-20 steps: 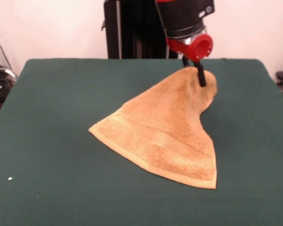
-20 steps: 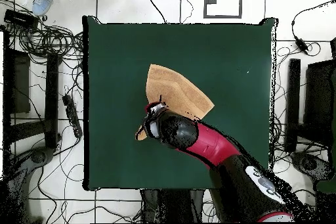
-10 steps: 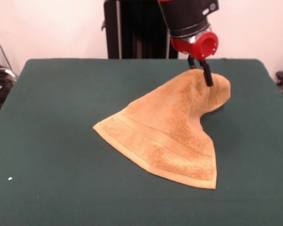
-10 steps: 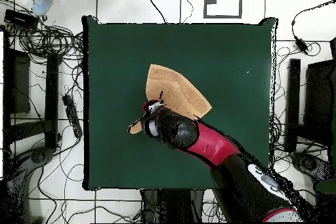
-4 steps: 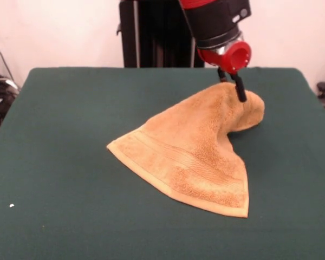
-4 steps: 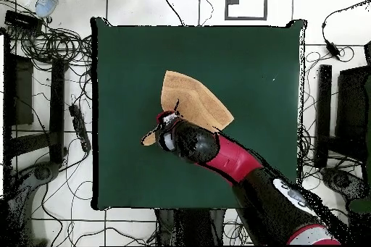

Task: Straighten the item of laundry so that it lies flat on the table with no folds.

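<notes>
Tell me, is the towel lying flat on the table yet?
No. In the front view the towel rises in a peak to the gripper, with its near banded part resting on the table.

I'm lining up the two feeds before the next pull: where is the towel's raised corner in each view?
Front view: the towel peaks right of center, far side, at the hand.
Overhead view: the raised corner pokes out left of the hand, just below center.
Shared landmark: the hand's red collar, right over that corner in both.
</notes>
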You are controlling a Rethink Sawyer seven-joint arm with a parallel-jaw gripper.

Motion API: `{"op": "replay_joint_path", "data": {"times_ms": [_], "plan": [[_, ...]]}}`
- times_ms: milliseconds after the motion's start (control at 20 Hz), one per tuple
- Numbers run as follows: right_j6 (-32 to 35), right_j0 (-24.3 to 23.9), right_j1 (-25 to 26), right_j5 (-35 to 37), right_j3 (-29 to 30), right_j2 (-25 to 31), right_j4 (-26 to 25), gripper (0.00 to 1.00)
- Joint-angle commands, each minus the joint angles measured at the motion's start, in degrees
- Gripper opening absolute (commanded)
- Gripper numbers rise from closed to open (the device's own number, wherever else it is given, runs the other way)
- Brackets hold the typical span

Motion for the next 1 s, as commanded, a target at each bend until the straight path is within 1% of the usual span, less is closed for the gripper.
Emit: {"op": "replay_joint_path", "data": {"times_ms": [50,200,300,350,500,600,650,700,850,1000], "plan": [[4.47,3.61,1.14,4.62,-2.86,1.13,1.17,1.00],[3.97,6.68,-2.46,11.65,-6.74,-3.38,0.17,1.00],[3.79,9.33,-5.13,17.38,-9.82,-7.14,-1.80,1.00],[3.96,10.43,-6.94,21.44,-11.73,-8.86,-2.98,1.00],[4.49,12.96,-10.67,30.36,-16.00,-12.29,-6.27,1.00],[4.83,13.97,-13.33,37.57,-19.33,-13.64,-8.68,1.00],[4.84,14.19,-14.20,40.01,-20.53,-13.94,-9.58,1.00],[4.69,14.66,-15.71,44.74,-22.90,-14.44,-11.39,1.00],[4.00,15.19,-18.71,53.21,-27.55,-14.64,-14.91,1.00],[3.05,15.12,-20.92,58.84,-30.66,-14.01,-17.01,1.00]]}}
